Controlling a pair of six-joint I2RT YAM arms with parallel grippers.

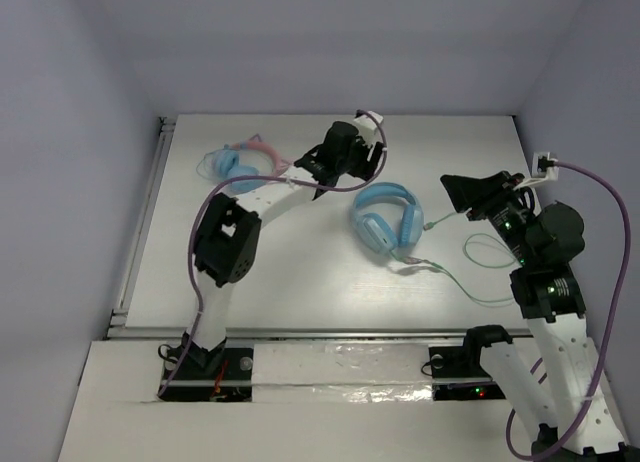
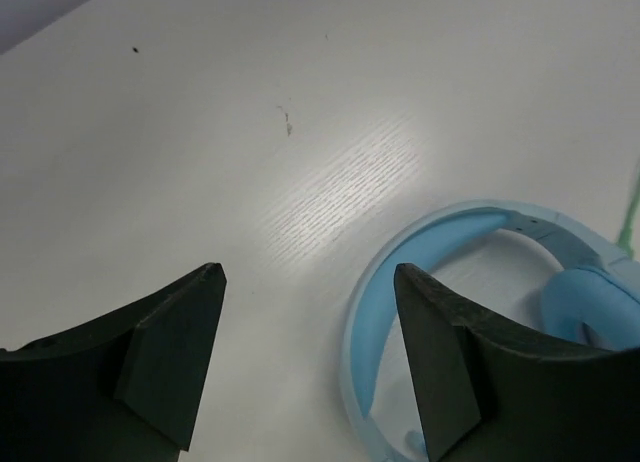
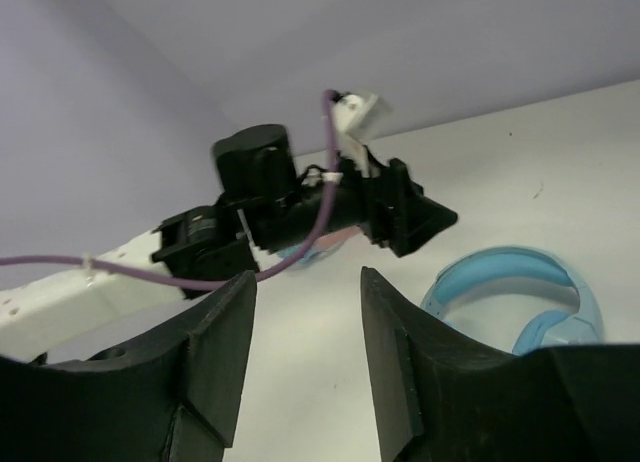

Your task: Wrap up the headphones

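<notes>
The light-blue headphones (image 1: pixel 385 222) lie flat in the middle of the table. Their thin pale-green cable (image 1: pixel 470 282) trails loose to the right in loops. My left gripper (image 1: pixel 362 172) is open and empty, just above and to the left of the band. In the left wrist view the left gripper (image 2: pixel 310 272) hovers over bare table. Its right finger stands over the inside of the band (image 2: pixel 470 222). My right gripper (image 1: pixel 455 187) is open and empty, right of the headphones and apart from them. In the right wrist view the right gripper (image 3: pixel 305 277) faces the left gripper (image 3: pixel 400 217), with the band (image 3: pixel 510 267) at its right.
Smaller blue headphones with a pink cat-ear band (image 1: pixel 240 162) lie at the back left, partly behind the left arm. A purple cable (image 1: pixel 615 242) loops off the right arm. The table's rail edge (image 1: pixel 140 222) runs down the left side.
</notes>
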